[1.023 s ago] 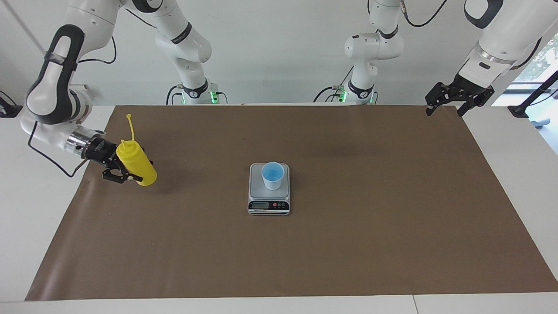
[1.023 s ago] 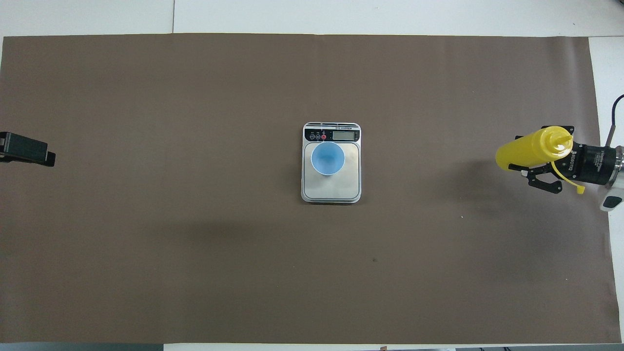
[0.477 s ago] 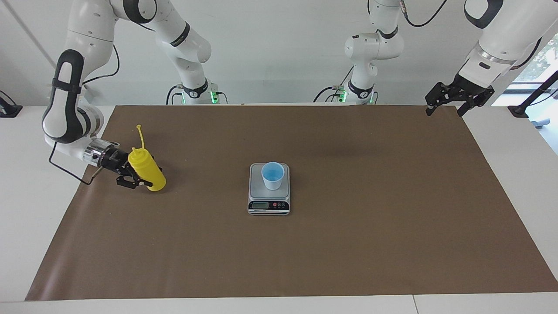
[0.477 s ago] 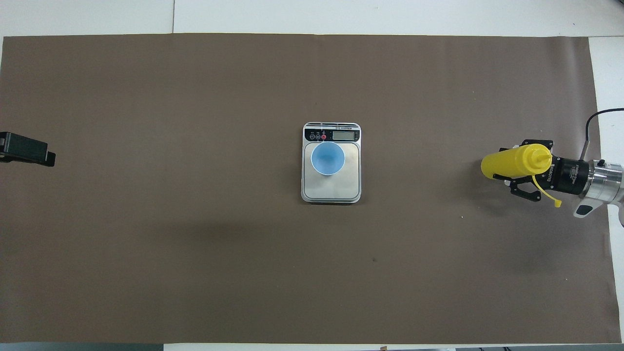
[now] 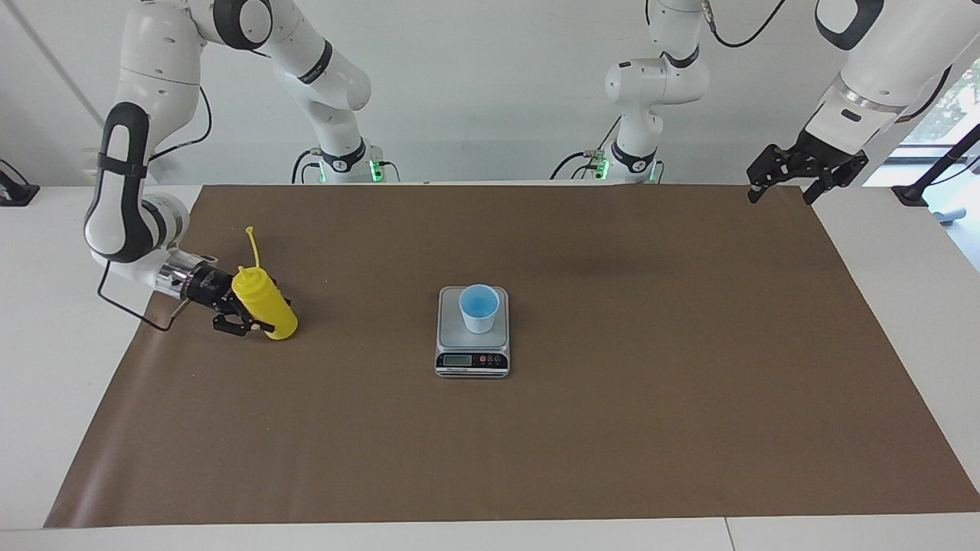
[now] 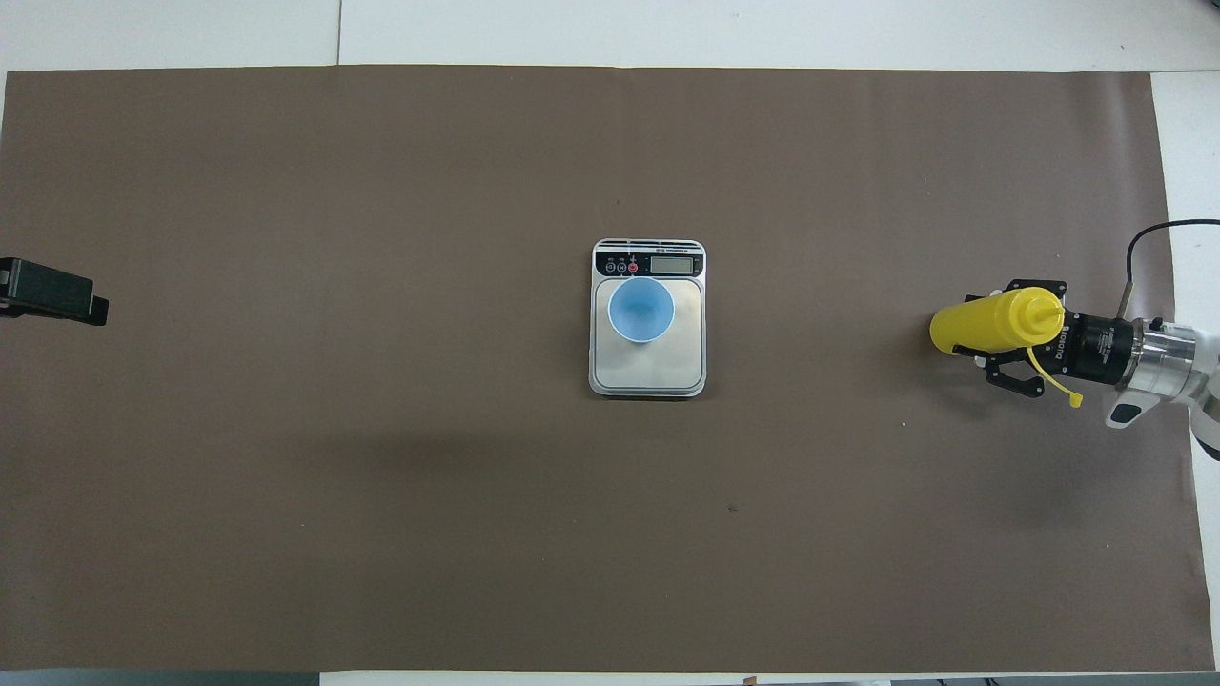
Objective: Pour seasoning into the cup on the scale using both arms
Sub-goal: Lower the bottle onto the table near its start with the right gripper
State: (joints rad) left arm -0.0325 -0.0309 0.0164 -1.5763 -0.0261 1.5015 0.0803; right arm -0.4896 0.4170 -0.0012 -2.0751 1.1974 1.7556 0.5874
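Tool, right (image 5: pixel 246 315): clamped side-on around the yellow seasoning bottle (image 5: pixel 265 305), low over the brown mat (image 5: pixel 612 428) at the right arm's end of the worktop (image 5: pixel 46 367)
Tool, left (image 5: pixel 804 174): hangs over the mat, midway along the short edge at the left arm's end, arm waiting; fingers look spread apart, nothing in them
Seasoning: roughly upright, leaning a little, nozzle up; tethered cap strap (image 5: pixel 251 243) sticks up off the neck; can't tell if the base touches the mat
Cup (image 5: pixel 479 307): light blue, upright on the scale (image 5: pixel 472 330), on the steel platform just beside the button panel
Scale position: mid-mat, well apart from both tools; display end faces away from the robots
Surface: brown mat covers most of a white worktop, white strips bare at the edges
Room: plain white wall at the robots' end; window patch near the left arm's end
Writing: tool wrist (image 6: pixel 1096 340) carries white lettering, not legible; LCD (image 6: pixel 669 266) digits unreadable
Count: 2 arms, 2 tools, 1 bottle, 1 cup, 1 scale, 1 mat
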